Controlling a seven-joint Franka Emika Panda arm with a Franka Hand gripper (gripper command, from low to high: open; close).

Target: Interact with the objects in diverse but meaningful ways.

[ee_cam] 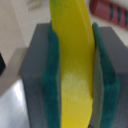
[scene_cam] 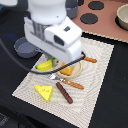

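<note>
Wrist view: end effector [ee_cam: 75, 75] pads apparently tight on banana [ee_cam: 75, 60]

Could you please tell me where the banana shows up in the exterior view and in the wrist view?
Exterior view: banana peeks out under the arm, at the mat's edge, on that view's left.
Wrist view: banana fills the middle, between the green pads of the gripper.
Shared landmark: the banana itself.
</note>
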